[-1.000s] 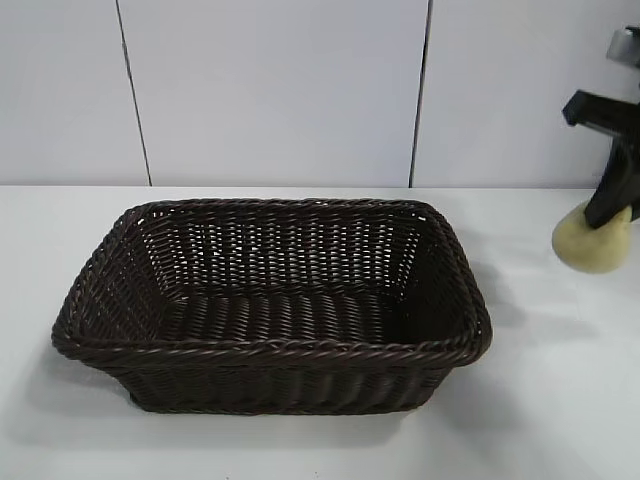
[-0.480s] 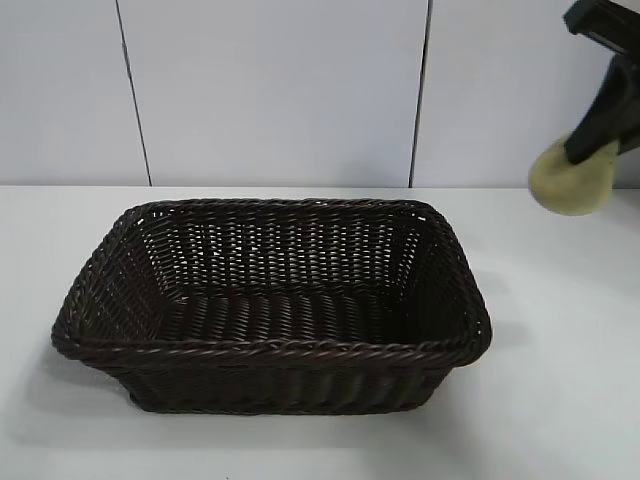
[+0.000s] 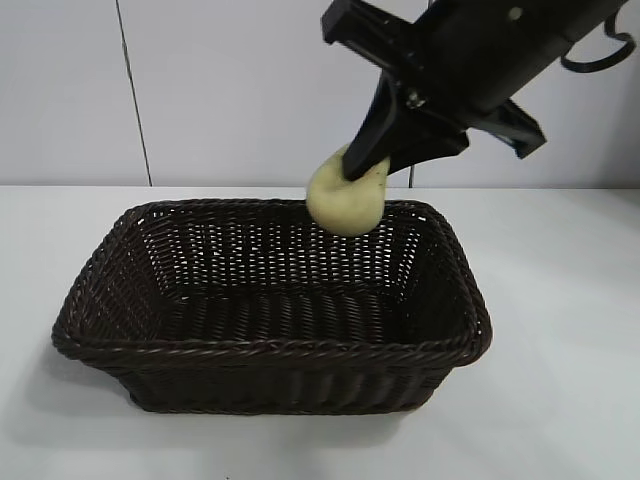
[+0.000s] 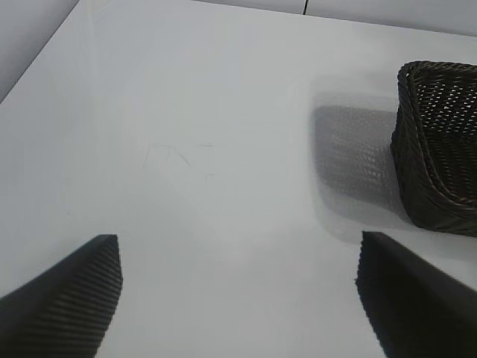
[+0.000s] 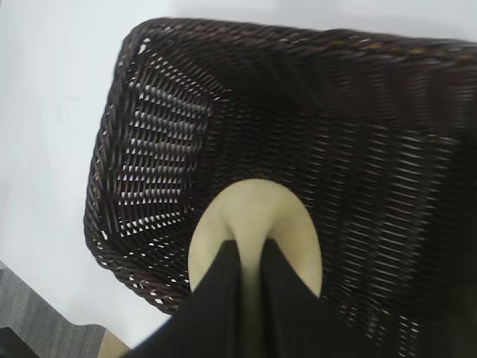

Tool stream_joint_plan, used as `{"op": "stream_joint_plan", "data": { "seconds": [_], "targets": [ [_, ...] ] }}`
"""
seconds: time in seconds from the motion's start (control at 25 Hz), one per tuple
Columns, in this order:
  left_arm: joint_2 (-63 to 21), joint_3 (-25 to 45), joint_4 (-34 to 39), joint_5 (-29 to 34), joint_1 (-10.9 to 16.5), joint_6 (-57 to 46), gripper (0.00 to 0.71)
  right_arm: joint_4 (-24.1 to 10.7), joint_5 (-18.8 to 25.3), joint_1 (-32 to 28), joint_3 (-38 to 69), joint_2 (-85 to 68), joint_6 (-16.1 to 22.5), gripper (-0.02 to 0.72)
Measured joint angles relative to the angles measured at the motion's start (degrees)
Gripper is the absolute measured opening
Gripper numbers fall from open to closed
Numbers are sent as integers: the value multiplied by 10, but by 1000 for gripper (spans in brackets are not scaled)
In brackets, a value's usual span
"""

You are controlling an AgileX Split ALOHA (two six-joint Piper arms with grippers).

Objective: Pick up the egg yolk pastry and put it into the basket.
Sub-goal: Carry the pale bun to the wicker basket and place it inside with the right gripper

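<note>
The dark brown wicker basket [image 3: 270,350] stands in the middle of the white table. My right gripper [image 3: 362,172] is shut on the pale cream-yellow egg yolk pastry [image 3: 345,205] and holds it in the air above the basket's back right part. In the right wrist view the pastry [image 5: 253,212] is pinched between the black fingers [image 5: 216,291] over the basket's inside [image 5: 358,149]. My left gripper [image 4: 238,298] is open and empty over bare table, with a corner of the basket [image 4: 440,149] off to one side.
A white wall with two dark vertical seams stands behind the table. White table surface [image 3: 560,380] lies around the basket on all sides.
My right gripper has lifted the pastry from the table at the far right and carried it left, to above the basket. The basket has not moved.
</note>
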Motion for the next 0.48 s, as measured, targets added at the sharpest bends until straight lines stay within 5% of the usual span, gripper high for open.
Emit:
{"op": "stream_joint_plan", "data": {
  "seconds": [0.36, 0.48],
  "targets": [
    [0, 0, 0, 0, 0, 0, 624, 27, -33, 0, 0, 62, 0, 41],
    [0, 0, 0, 0, 0, 0, 624, 28, -35, 0, 0, 62, 0, 117]
  ]
}}
